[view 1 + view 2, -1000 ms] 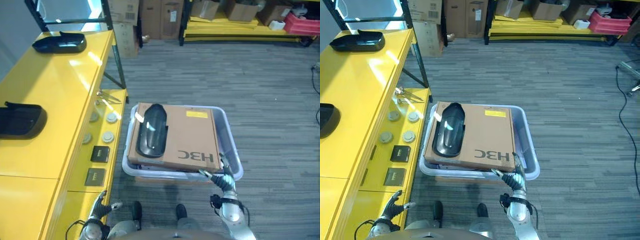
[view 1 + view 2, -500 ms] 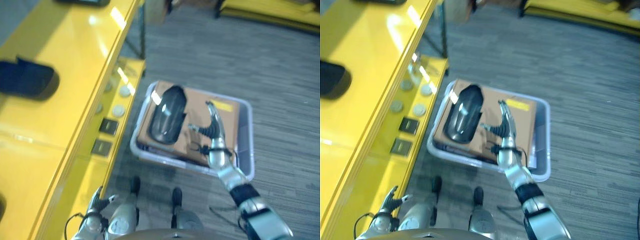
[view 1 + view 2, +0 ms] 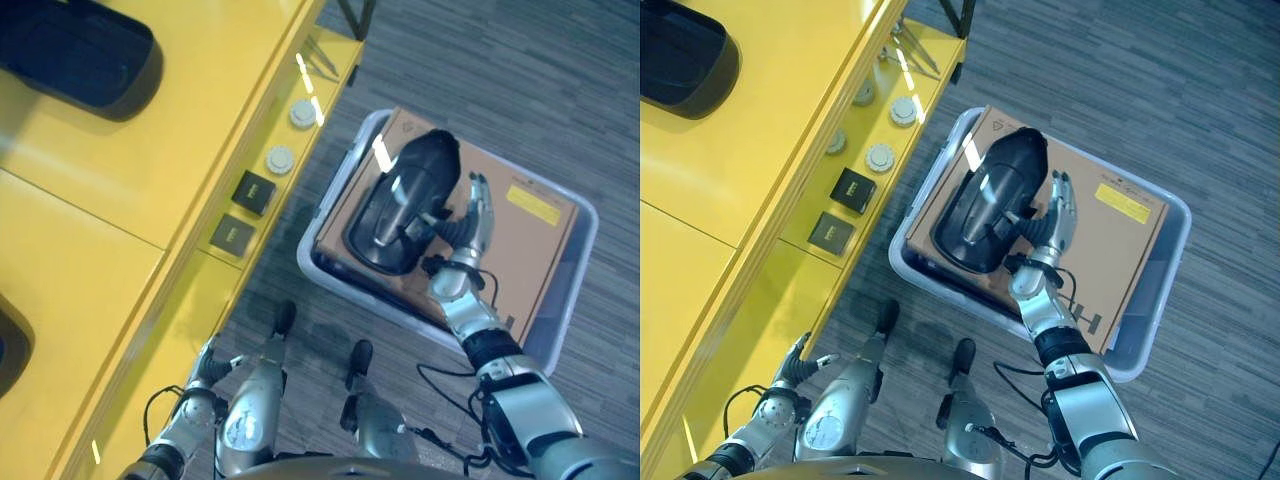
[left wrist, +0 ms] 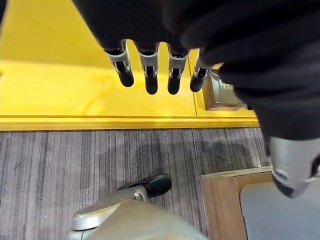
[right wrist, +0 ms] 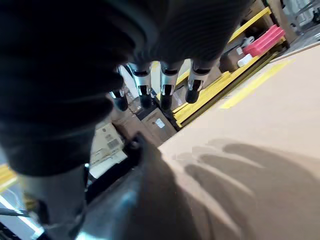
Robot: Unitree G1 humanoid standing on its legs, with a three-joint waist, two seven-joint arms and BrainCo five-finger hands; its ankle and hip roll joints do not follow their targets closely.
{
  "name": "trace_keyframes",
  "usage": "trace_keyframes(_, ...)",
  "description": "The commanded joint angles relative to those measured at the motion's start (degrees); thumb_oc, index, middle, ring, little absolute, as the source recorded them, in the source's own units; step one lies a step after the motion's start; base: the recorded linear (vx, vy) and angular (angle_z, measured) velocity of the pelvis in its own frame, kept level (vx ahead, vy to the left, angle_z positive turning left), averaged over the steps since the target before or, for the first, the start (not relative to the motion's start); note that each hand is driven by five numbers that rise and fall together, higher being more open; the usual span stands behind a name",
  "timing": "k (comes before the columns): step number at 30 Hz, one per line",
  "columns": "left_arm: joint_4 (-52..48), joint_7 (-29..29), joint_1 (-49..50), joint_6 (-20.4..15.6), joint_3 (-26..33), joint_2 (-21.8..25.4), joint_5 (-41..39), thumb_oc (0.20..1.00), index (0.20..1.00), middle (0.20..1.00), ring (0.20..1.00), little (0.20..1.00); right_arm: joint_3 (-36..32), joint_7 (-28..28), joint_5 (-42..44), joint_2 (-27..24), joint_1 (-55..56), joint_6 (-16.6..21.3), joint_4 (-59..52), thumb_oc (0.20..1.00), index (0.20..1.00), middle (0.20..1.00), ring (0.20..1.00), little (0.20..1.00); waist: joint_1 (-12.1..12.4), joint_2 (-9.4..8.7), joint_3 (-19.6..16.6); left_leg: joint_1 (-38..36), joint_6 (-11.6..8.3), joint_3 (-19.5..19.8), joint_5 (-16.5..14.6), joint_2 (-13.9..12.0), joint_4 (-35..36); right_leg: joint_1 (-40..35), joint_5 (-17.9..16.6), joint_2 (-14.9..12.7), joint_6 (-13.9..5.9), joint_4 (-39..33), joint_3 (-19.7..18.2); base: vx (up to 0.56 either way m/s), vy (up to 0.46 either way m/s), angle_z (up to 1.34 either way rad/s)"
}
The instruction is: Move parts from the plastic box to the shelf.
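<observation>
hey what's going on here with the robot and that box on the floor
The robot is reaching its right hand with straight fingers over a cardboard box that lies in the plastic box on the floor, right beside a black moulded part resting on the cardboard. It has not gripped the part. Its left hand hangs open by the yellow shelf, where another black part lies.

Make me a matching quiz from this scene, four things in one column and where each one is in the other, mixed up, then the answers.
Things:
1. black part
2. cardboard box
3. right hand
4. left hand

Places:
A. low beside the yellow shelf, holding nothing
B. inside the plastic box
C. lying on top of the cardboard box
D. open over the cardboard, right next to the black part

Pairs: 1-C, 2-B, 3-D, 4-A
</observation>
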State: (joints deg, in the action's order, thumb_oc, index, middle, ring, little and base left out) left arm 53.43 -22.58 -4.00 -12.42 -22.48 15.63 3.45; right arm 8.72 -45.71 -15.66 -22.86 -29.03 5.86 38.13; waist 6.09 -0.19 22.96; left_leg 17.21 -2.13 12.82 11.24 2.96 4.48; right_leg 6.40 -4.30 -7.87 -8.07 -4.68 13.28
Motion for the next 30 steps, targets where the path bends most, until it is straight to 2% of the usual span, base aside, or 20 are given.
trace_keyframes(1,2.3,-2.0,0.0,-0.7,0.1,-1.1,-0.7,1.000,1.000,1.000,1.000,1.000,-0.3,-4.3,0.9,-1.9,2.8,0.6,-0.5,1.000,1.000,1.000,1.000,1.000,-0.1,0.28,-4.5,1.8,-1.58,-0.5,-3.6,-2.5,-0.5,4.8,-1.2,-4.8,-2.99,0.9,-3.1,0.00,0.000,0.00)
trace_keyframes(3,1.9,-2.4,0.0,-0.7,0.0,-1.1,-1.1,1.000,1.000,1.000,1.000,1.000,-0.2,-3.7,2.9,-0.6,3.2,1.2,2.0,1.000,1.000,1.000,1.000,1.000,-0.1,0.41,-4.4,2.0,-1.54,-0.5,-3.5,-2.3,-0.5,4.9,-1.3,-4.8,-2.98,0.9,-3.1,0.00,0.000,0.00)
trace_keyframes(4,1.2,-2.6,-0.1,-0.7,-0.2,-1.0,-1.8,1.000,1.000,1.000,1.000,1.000,1.5,-1.1,4.8,0.0,2.7,1.2,4.6,1.000,1.000,1.000,1.000,1.000,0.0,0.47,-4.2,2.2,-1.56,-0.5,-3.5,-2.4,-0.6,5.3,-1.4,-4.9,-3.02,1.0,-3.1,0.00,0.000,0.00)
trace_keyframes(7,1.2,-2.8,-0.5,-0.6,-0.4,-1.1,-2.6,1.000,1.000,1.000,1.000,1.000,3.6,1.9,7.4,1.1,1.0,1.4,8.4,1.000,1.000,1.000,1.000,1.000,0.1,0.29,-3.9,2.5,-1.58,-0.6,-3.4,-2.4,-0.5,5.7,-1.6,-4.9,-2.99,0.9,-3.4,0.00,0.000,0.00)
trace_keyframes(8,1.1,-2.8,-0.7,-0.6,-0.4,-1.0,-3.2,1.000,1.000,1.000,1.000,1.000,4.9,4.0,9.0,1.6,0.1,1.6,10.0,0.784,0.784,0.784,0.784,0.784,0.2,0.20,-3.8,2.6,-1.62,-0.6,-3.3,-2.4,-0.5,5.9,-1.8,-4.9,-3.00,0.9,-3.4,0.00,0.000,0.00)
trace_keyframes(9,1.4,-2.6,-1.1,-0.4,-0.7,-1.1,-3.5,1.000,1.000,1.000,1.000,1.000,6.5,7.2,12.4,2.7,-1.8,1.9,15.5,0.200,0.200,0.200,0.200,0.200,0.5,0.16,-3.7,2.6,-1.68,-0.6,-3.2,-2.3,-0.5,5.9,-1.9,-4.9,-2.94,0.7,-3.3,-0.01,-0.033,-0.03)
trace_keyframes(10,1.5,-2.3,-1.1,-0.3,-0.9,-1.0,-3.7,1.000,1.000,1.000,1.000,1.000,7.6,8.5,14.0,3.2,-3.9,2.1,18.5,0.200,0.200,0.200,0.200,0.200,0.7,0.13,-3.7,2.7,-1.71,-0.6,-3.2,-2.3,-0.4,5.9,-1.9,-4.9,-2.94,0.6,-3.2,0.00,-0.032,-0.04)
trace_keyframes(16,1.5,-2.4,-0.7,-0.2,-0.4,-0.7,-4.4,1.000,1.000,1.000,1.000,1.000,8.3,10.3,17.5,4.4,-4.8,3.0,19.8,0.200,0.200,0.200,0.200,0.200,0.9,-0.06,-4.2,2.4,-1.73,-0.5,-3.2,-2.4,-0.4,5.6,-1.7,-4.7,-2.85,0.5,-3.3,0.00,-0.005,0.00)
trace_keyframes(21,-1.6,-1.6,1.3,-0.2,0.7,1.1,-3.7,1.000,1.000,1.000,1.000,1.000,7.4,10.9,17.1,2.0,-3.5,2.7,18.5,0.200,0.200,0.200,0.200,0.200,0.7,-0.55,-6.1,0.5,-1.77,-0.5,-3.9,-2.8,-0.5,3.4,-0.6,-4.5,-2.84,0.7,-2.8,0.03,-0.028,0.03)
trace_keyframes(24,-7.4,-1.6,1.7,-0.3,1.8,3.0,-3.8,1.000,1.000,1.000,1.000,1.000,5.3,10.4,15.8,-1.1,-1.3,2.3,14.6,0.200,0.200,0.200,0.200,0.200,0.2,-0.86,-7.2,-1.0,-1.68,-0.8,-4.6,-3.1,-0.6,2.1,0.1,-4.4,-2.79,1.2,-2.7,0.04,-0.035,0.02)
trace_keyframes(26,-12.1,-1.0,2.2,-0.4,2.2,4.3,-4.1,1.000,1.000,1.000,1.000,1.000,4.6,12.2,15.4,-2.9,0.4,2.7,12.3,0.200,0.200,0.200,0.200,0.200,-0.1,-1.06,-8.0,-2.1,-1.60,-1.0,-5.1,-3.4,-0.8,1.0,0.6,-4.5,-2.71,1.3,-2.5,0.06,-0.053,0.03)
trace_keyframes(27,-17.5,1.6,2.9,-0.9,3.3,5.5,-7.2,1.000,1.000,1.000,1.000,1.000,5.1,16.1,14.9,-5.8,1.9,2.1,11.9,0.200,0.200,0.200,0.200,0.200,-0.3,-1.59,-9.3,-3.4,-1.60,-1.1,-5.7,-3.6,-1.1,-0.3,1.2,-4.4,-2.67,1.4,-2.4,0.10,-0.088,0.00)
trace_keyframes(28,-21.7,5.4,3.0,-2.5,5.5,5.2,-18.0,1.000,1.000,1.000,1.000,1.000,5.5,18.6,15.4,-8.2,2.4,2.1,11.5,0.200,0.200,0.200,0.200,0.200,-0.5,-2.05,-10.2,-5.3,-1.50,-1.7,-6.5,-3.8,-1.4,-1.8,1.7,-4.3,-2.53,1.6,-2.8,0.09,-0.071,-0.03)
trace_keyframes(30,-23.8,6.4,2.6,-2.5,5.7,5.6,-19.4,1.000,1.000,1.000,1.000,1.000,5.7,19.5,14.2,-9.3,2.5,1.8,12.0,0.200,0.200,0.200,0.200,0.200,-0.7,-2.28,-10.9,-5.7,-1.47,-1.8,-6.7,-3.8,-1.6,-2.2,1.8,-4.2,-2.50,1.6,-2.9,0.06,-0.043,-0.10)
